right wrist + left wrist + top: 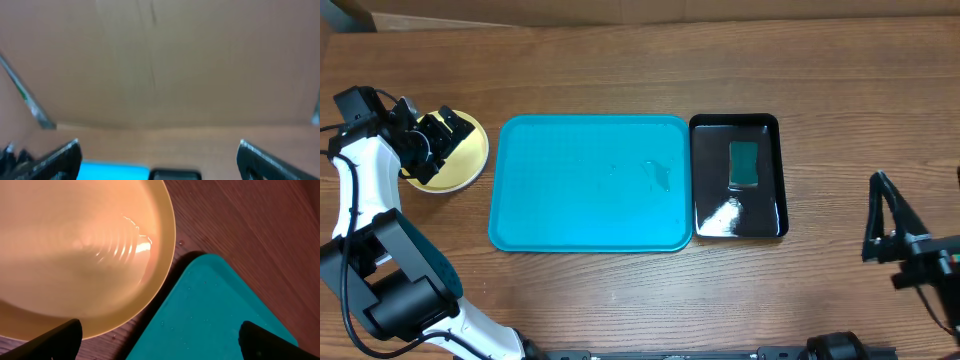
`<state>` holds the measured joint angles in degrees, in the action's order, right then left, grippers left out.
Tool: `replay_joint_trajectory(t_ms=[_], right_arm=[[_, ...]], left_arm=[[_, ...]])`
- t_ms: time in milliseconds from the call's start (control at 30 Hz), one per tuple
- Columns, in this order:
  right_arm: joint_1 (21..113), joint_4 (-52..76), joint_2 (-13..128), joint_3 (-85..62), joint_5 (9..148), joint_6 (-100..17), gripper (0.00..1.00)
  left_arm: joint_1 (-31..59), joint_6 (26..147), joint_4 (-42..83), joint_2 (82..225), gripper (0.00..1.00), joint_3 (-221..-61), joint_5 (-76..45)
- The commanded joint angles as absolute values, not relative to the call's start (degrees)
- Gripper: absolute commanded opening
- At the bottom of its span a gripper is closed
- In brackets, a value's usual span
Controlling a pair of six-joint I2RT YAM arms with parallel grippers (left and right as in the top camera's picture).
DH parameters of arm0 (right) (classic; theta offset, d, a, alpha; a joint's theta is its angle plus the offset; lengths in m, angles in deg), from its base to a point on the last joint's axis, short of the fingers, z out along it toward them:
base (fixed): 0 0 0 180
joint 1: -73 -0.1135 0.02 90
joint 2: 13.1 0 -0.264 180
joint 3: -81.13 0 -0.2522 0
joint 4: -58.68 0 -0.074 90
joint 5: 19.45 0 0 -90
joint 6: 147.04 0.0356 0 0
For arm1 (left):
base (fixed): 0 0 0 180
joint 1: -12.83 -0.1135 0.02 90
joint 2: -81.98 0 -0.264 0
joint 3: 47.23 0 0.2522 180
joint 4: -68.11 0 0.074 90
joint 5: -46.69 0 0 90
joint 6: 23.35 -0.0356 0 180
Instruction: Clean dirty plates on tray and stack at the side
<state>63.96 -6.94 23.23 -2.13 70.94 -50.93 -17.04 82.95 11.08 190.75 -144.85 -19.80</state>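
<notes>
My left end effector (pixel 438 137) hangs wide open over the yellow plate (pixel 470 152), which sits on the table (pixel 620 60) just left of the turquoise tray (pixel 590 185). A black tray (pixel 718 215) beside it carries a green sponge (pixel 744 163). Far right, my right end effector (pixel 873 217) gapes wide, holding nothing.

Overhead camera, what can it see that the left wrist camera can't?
Only the overhead camera shows the small black tray with a green-blue block in it, the open right hand, and all of the blue tray. Only the left wrist camera shows the shiny ripples on the yellow plate and a tiny drop on the wood beside it. Both show the yellow plate, the blue tray and the wooden table.
</notes>
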Motion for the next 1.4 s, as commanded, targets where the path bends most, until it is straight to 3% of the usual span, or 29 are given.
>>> replay_joint_trajectory(t_ms=[0,333,733,1367], right_arm=[[63.8,2.1,16.7,-13.7,70.0,-52.0,1.0],[66.3,37.2,-1.9,-47.7,73.9,-52.0,1.0],[66.5,58.0,-12.9,-73.2,74.9,-51.9,1.0],[70.5,55.4,-12.9,-84.7,76.2,-51.1,1.0]], left_arm=[[-17.1,81.9,11.1,191.1,1.0,-146.0,-19.9],[-17.1,81.9,11.1,191.1,1.0,-146.0,-19.9],[-17.1,81.9,11.1,191.1,1.0,-146.0,-19.9],[-17.1,81.9,11.1,191.1,1.0,-146.0,-19.9]])
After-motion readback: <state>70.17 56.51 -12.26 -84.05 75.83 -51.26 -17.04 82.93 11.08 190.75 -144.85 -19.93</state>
